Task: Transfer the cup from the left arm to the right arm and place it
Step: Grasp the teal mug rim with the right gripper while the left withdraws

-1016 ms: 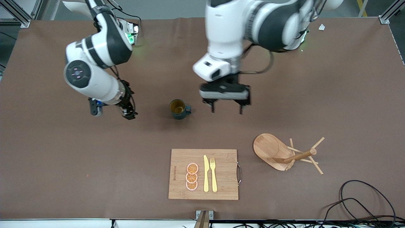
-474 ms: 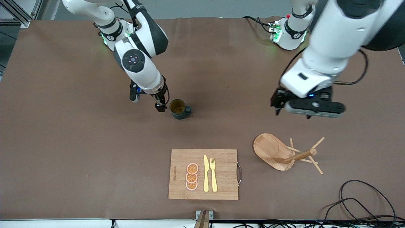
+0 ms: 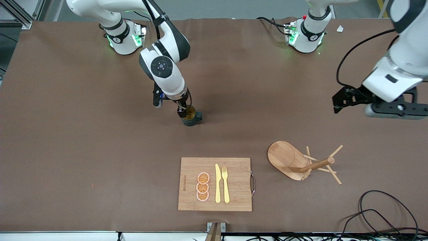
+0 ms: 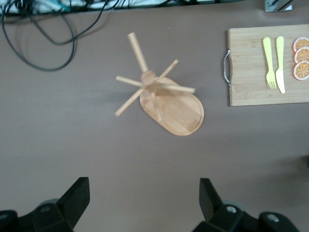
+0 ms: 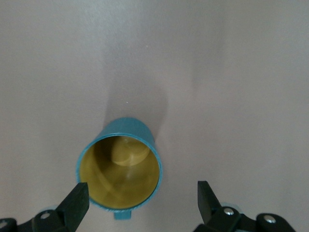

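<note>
Front view is showing the cup [image 3: 191,117], dark teal with a yellowish-brown inside, standing upright mid-bench [image 3: 67,134], farther from the camera than the board [image 3: 234,197]. The right end effector [image 3: 182,113] is hanging over its rim, fingers apart, partly hiding it; its handle is plainly showing. The left end effector [image 4: 145,203], fingers spread and empty, is hovering over the bench above the rack [image 3: 302,162], cut off at the frame edge.
</note>
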Controlling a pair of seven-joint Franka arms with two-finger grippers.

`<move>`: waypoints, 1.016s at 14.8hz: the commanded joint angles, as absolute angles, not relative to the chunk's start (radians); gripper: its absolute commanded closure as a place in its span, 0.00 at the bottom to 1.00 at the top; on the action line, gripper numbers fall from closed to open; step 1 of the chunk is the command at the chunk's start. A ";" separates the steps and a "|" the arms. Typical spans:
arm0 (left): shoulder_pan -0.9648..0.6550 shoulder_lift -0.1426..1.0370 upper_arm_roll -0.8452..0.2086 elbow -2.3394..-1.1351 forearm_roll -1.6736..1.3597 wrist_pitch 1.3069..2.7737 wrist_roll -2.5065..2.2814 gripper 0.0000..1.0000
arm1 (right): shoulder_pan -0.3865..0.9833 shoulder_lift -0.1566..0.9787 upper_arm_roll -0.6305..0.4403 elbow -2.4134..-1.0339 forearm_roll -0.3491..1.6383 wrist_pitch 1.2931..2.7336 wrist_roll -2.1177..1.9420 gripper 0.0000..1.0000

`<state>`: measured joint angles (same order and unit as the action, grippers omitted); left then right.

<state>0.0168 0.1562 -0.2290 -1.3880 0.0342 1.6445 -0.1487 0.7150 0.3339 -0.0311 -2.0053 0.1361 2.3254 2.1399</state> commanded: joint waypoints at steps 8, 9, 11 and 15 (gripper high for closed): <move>0.139 0.110 -0.225 -1.395 0.009 1.608 -0.046 0.00 | 0.755 0.382 -0.043 -2.060 0.147 2.430 2.148 0.49; 0.144 0.110 -0.225 -1.388 0.009 1.594 -0.046 0.00 | 0.755 0.383 -0.043 -2.060 0.147 2.430 2.148 0.69; 0.132 0.114 -0.224 -1.381 0.006 1.562 -0.048 0.00 | 0.750 0.382 -0.043 -2.059 0.147 2.419 2.151 0.98; -0.058 0.129 -0.059 -1.376 -0.006 1.548 -0.057 0.00 | 0.741 0.376 -0.044 -2.054 0.146 2.395 2.096 1.00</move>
<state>0.0521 0.1304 -0.1699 -1.3819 0.0113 1.5656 -0.0605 0.7377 0.3901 -0.0361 -2.0445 0.1360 2.4067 2.1322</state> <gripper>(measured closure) 0.000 0.872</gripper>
